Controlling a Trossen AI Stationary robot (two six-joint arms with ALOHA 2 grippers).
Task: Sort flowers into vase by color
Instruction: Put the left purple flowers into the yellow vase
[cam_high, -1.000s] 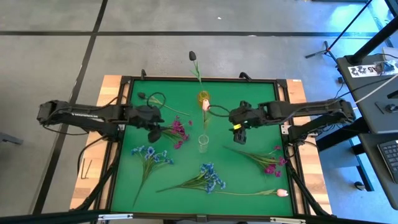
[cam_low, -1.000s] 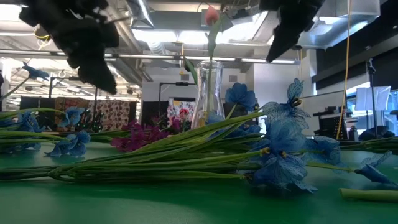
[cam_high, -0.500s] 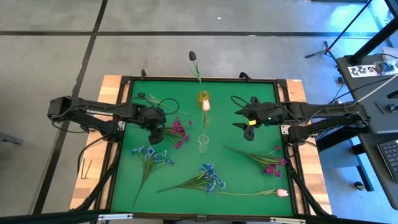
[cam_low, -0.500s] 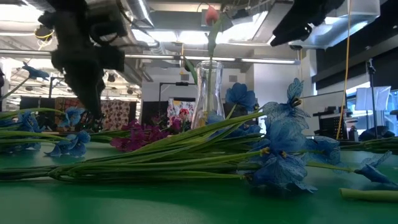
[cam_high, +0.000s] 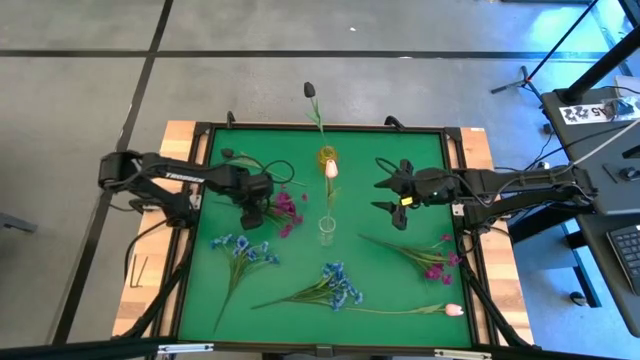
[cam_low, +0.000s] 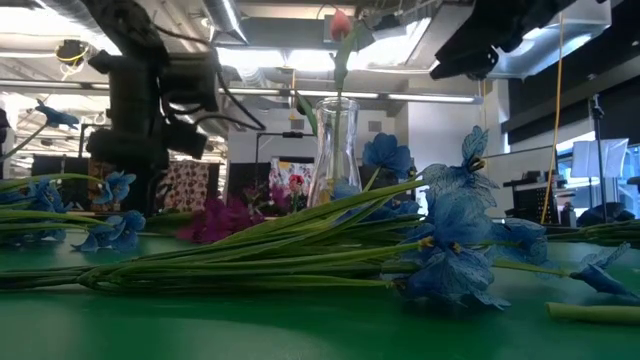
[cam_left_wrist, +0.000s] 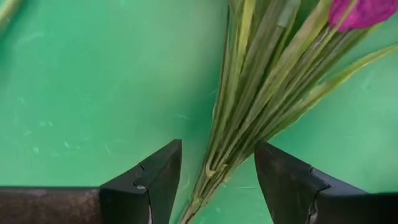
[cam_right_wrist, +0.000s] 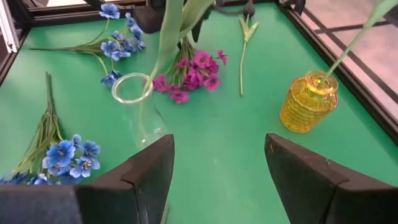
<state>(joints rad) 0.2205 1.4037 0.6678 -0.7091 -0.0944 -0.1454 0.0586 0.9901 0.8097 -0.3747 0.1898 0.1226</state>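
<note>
A magenta flower spray (cam_high: 287, 207) lies on the green mat at the left. My left gripper (cam_left_wrist: 217, 180) points down over its stem bundle (cam_left_wrist: 239, 124), open, one finger on each side of the stems and apart from them. My right gripper (cam_high: 388, 192) hangs open and holds nothing, right of the two vases. A clear glass vase (cam_high: 327, 231) at the middle holds a pink tulip (cam_high: 331, 169). Behind it a yellow vase (cam_high: 328, 156) holds a near-black tulip (cam_high: 310, 90). In the low view the clear vase (cam_low: 335, 150) stands behind stems.
Two blue sprays (cam_high: 240, 250) (cam_high: 336, 284) lie near the front. Another magenta spray (cam_high: 430, 262) and a loose pink tulip (cam_high: 454, 310) lie at the right front. A black frame (cam_high: 196, 230) rims the mat. Bare green mat lies between the vases and my right gripper.
My left gripper has come down toward the magenta spray's stems and tipped until it points straight down; its fingers stay open. My right gripper has risen a little and tipped up nearer level. No flower has moved.
</note>
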